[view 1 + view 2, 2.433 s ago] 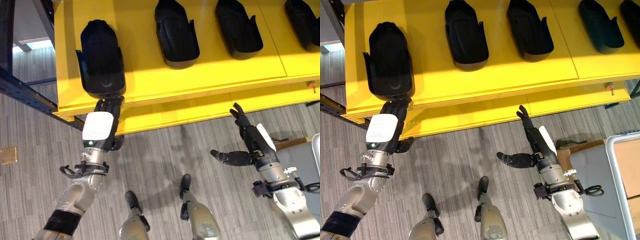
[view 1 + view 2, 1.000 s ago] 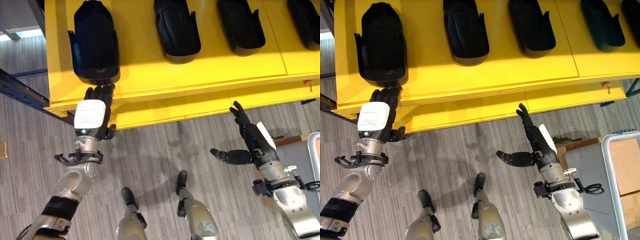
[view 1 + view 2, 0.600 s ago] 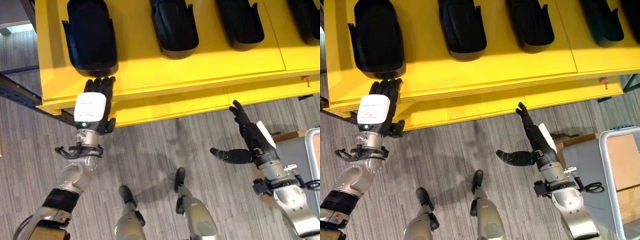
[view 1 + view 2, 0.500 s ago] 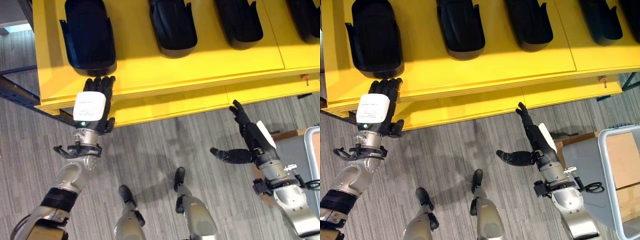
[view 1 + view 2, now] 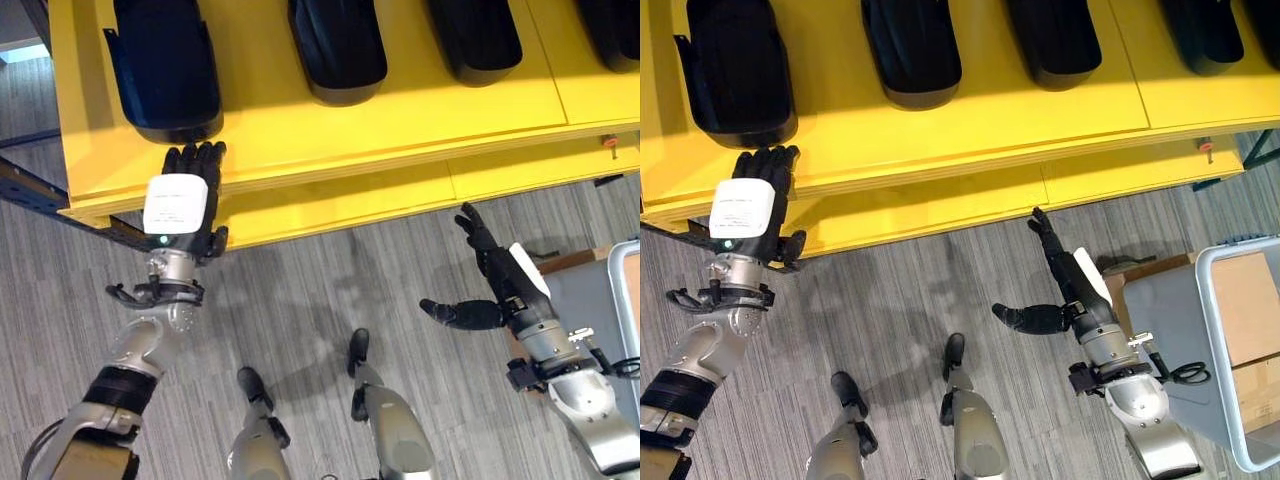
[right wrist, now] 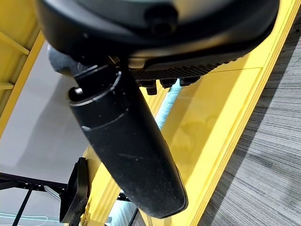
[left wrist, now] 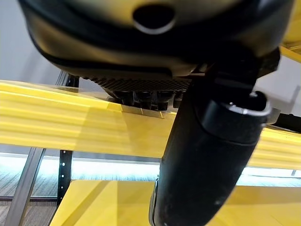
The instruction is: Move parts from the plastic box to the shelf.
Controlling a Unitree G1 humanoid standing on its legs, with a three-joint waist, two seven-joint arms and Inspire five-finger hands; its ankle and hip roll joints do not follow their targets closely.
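Several black moulded parts lie in a row on the yellow shelf (image 5: 400, 130); the leftmost part (image 5: 165, 65) is nearest my left hand (image 5: 180, 205). That hand is open, its straight fingers (image 5: 195, 160) flat on the shelf's front edge just short of the part's near end. It holds nothing, and the left wrist view shows the yellow shelf edge (image 7: 70, 129) past its thumb. My right hand (image 5: 505, 285) hangs over the floor below the shelf's front, open and empty, with its thumb (image 5: 450, 313) spread wide. The plastic box (image 5: 1217, 340) stands at the far right.
A lower yellow board (image 5: 350, 205) juts out under the shelf. A dark blue rack beam (image 5: 40, 195) runs past the shelf's left corner. Brown cardboard (image 5: 1250, 300) lies in the plastic box. Grey carpet covers the floor between my arms.
The whole picture has shifted, so the camera moved. The leftmost part sits a little deeper on the shelf than 2.4 s ago, and my left fingers followed it. The right hand keeps its pose.
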